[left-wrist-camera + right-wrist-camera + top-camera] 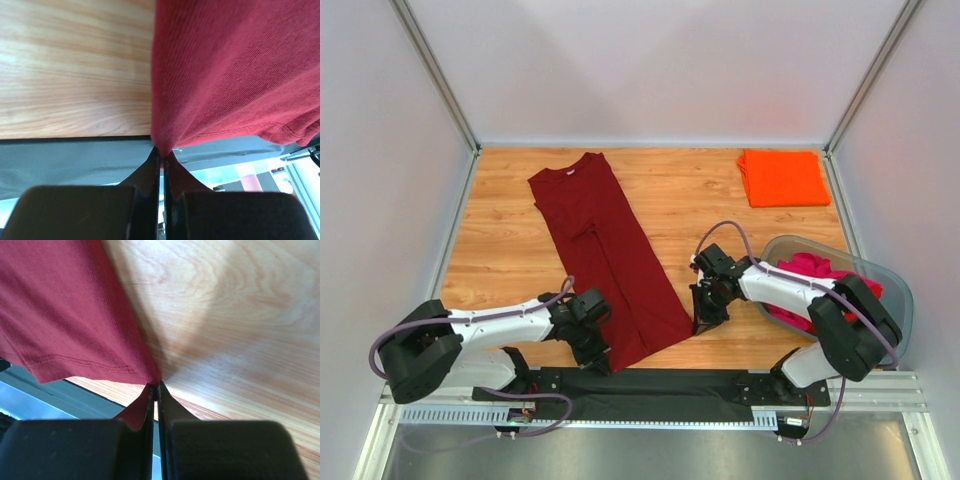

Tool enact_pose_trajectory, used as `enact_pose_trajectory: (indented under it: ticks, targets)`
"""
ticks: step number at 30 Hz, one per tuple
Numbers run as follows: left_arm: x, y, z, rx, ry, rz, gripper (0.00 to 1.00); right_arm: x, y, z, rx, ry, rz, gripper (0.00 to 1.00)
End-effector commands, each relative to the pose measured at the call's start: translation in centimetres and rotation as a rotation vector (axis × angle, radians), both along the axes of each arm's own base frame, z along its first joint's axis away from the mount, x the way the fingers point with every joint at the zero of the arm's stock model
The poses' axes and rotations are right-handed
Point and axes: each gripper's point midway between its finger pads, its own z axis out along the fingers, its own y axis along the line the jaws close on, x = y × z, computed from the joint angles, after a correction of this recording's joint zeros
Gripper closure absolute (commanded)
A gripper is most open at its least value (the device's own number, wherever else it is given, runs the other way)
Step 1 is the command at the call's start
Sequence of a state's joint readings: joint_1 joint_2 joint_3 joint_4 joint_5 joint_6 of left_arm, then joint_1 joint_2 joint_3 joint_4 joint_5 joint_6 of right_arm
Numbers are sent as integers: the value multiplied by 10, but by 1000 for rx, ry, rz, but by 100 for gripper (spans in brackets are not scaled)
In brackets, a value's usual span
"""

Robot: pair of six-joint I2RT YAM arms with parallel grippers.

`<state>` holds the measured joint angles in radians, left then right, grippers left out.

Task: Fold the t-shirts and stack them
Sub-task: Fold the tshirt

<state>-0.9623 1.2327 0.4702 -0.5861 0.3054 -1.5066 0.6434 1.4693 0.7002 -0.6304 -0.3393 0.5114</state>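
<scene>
A dark maroon t-shirt [605,250] lies folded lengthwise into a long strip, collar at the far left, hem near the front edge. My left gripper [598,358] is shut on the hem's left corner [162,145]. My right gripper [700,322] is shut on the hem's right corner [150,375]. A folded bright orange t-shirt [782,177] lies at the far right. Magenta-pink and red shirts [815,275] lie bunched in the grey tub [898,295].
The grey translucent tub stands at the right edge beside my right arm. The wooden table [510,240] ends at a black mounting strip [650,385] in front. White walls enclose the back and both sides.
</scene>
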Motion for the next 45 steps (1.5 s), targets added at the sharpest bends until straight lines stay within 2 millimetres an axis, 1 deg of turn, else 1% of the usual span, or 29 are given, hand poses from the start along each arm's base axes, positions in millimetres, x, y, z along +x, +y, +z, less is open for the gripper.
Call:
enact_pose_trajectory:
  ticks: [1,3,7,11,13,17,18,19,21,24,25,26,27,28,29,30,31,32,33,34,35,36,38,39,40,42,43,44,45]
  targets:
    - [2,8,7,46,-29,32,100,6,3,14,22,-42,-9,100]
    - [8,-3,16,-25,-57,68,100,7,5,23,43,-58,-17,100]
    - [10,-8,23,-63,-62,95,100,11,8,42,65,-90,-37,100]
    - [13,-17,27,-103,-53,91,100,20,17,60,98,-111,-45,100]
    - [18,-18,30,-113,-52,91,100,22,16,62,81,-109,-41,100]
    - [31,-10,38,-110,-50,113,100,36,24,75,85,-134,-37,100]
    - [36,-9,41,-115,-60,125,100,45,30,83,100,-154,-38,100]
    - [43,-5,43,-120,-72,147,100,49,33,80,87,-140,-35,100]
    - [50,0,46,-122,-74,169,100,64,43,90,95,-163,-24,100]
    - [66,9,50,-137,-88,212,100,81,53,89,78,-160,-8,100]
    - [75,15,49,-132,-98,229,100,96,61,92,75,-176,-8,100]
    - [80,18,48,-129,-101,236,100,103,64,93,68,-179,-6,100]
    - [94,22,54,-139,-113,267,100,110,67,96,63,-183,3,100]
    - [99,25,51,-125,-102,268,100,126,75,108,79,-214,1,99]
    - [103,29,51,-118,-108,242,100,134,80,102,67,-203,6,100]
    - [116,29,61,-127,-133,239,100,140,82,102,55,-200,15,100]
    - [127,37,57,-103,-114,265,100,158,90,118,74,-250,12,100]
    - [131,42,59,-90,-103,267,100,166,93,108,52,-231,14,100]
    - [146,45,68,-91,-146,243,100,171,95,108,45,-229,18,100]
    - [153,55,67,-65,-121,270,100,180,97,112,45,-242,17,100]
    - [169,58,76,-61,-156,272,100,193,104,122,60,-267,12,100]
    - [179,68,74,-48,-153,282,100,202,108,114,52,-258,11,100]
    - [191,78,77,-30,-152,296,100,216,113,113,58,-266,8,100]
    - [202,80,82,-40,-167,306,100,228,122,125,85,-299,6,100]
    - [211,87,76,-40,-153,317,100,236,124,110,73,-279,3,100]
    - [227,90,78,-54,-156,327,100,252,134,115,93,-312,-2,100]
    - [233,94,70,-54,-132,332,100,258,136,107,93,-304,-7,100]
    - [239,95,68,-54,-131,331,100,263,139,104,98,-305,-15,100]
    - [249,98,66,-56,-125,342,100,273,145,107,122,-328,-23,100]
